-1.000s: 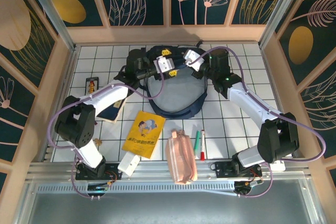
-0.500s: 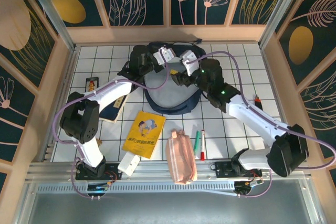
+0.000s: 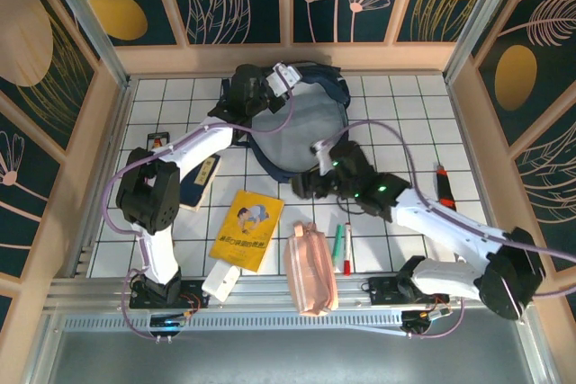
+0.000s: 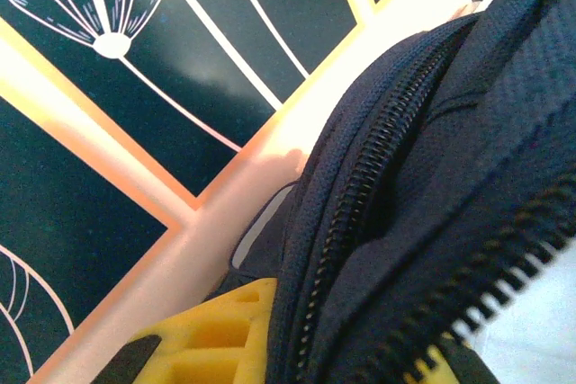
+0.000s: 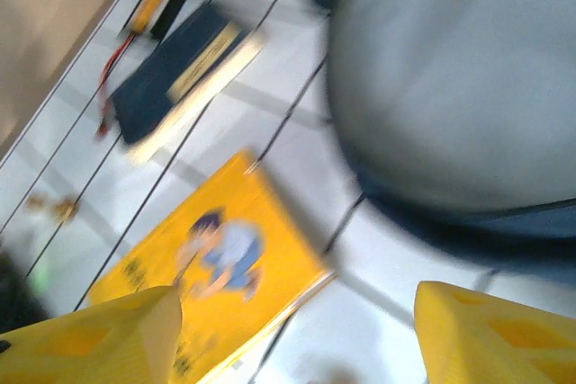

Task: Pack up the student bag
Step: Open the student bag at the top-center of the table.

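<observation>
Top external view: the student bag [image 3: 301, 128] lies open at the far middle of the tiled surface [image 3: 396, 105], its grey lining facing up. The left pincer [image 3: 281, 80] is at the bag's far rim; in the left wrist view it is clenched on the navy zip edge. The right pincer [image 3: 302, 188] hangs near the bag's near rim, released, with nothing between its yellow fingers [image 5: 99, 339]. Below it lies a yellow book [image 5: 216, 285]. A pink pouch [image 3: 310, 267] lies nearer the arms.
</observation>
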Controlling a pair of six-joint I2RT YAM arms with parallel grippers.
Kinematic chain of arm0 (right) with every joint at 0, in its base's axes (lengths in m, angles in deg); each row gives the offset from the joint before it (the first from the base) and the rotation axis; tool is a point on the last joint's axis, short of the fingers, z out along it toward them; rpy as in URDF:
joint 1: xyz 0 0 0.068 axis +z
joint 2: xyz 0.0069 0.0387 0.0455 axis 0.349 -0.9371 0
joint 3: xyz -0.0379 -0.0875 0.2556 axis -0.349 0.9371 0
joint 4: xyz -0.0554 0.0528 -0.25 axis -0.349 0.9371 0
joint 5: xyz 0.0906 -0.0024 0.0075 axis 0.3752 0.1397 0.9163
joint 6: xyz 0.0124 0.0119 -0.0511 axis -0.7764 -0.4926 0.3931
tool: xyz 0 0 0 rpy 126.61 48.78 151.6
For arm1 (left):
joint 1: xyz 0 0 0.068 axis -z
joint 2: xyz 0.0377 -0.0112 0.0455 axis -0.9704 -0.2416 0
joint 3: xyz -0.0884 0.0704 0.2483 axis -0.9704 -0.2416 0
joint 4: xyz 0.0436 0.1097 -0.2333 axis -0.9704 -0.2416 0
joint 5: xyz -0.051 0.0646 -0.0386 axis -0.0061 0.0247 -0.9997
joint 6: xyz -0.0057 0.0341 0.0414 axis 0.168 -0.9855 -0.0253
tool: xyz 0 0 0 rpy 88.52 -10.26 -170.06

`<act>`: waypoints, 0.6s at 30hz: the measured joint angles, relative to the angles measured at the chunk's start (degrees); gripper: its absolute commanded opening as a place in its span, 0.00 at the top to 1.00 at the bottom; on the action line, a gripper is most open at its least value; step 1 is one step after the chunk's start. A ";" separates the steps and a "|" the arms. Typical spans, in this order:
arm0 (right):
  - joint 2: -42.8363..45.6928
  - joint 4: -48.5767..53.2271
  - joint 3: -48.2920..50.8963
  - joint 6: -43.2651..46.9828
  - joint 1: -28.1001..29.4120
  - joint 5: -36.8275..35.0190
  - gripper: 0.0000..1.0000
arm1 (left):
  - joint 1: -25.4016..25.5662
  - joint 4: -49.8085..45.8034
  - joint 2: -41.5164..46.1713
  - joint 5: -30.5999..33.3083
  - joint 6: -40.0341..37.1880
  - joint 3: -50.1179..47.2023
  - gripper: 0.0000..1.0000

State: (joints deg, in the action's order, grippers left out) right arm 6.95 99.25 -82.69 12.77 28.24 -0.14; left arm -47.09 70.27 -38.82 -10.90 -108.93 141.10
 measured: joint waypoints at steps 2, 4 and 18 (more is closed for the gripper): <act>-4.13 0.04 -0.09 -0.17 2.80 2.73 0.37 | -0.61 -0.15 -0.07 -0.42 1.49 0.20 1.00; -8.79 0.70 -0.70 -0.31 3.65 4.24 0.42 | -1.42 -0.20 -0.07 -1.05 2.89 0.20 1.00; -31.19 -0.72 -6.80 0.76 1.11 4.52 0.40 | -7.61 1.97 2.14 -5.70 6.84 -4.39 1.00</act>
State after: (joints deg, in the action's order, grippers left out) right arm -24.24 98.53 -89.49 13.54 29.35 4.38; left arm -54.70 72.24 -36.68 -16.60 -102.09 136.71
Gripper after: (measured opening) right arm 0.622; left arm 0.121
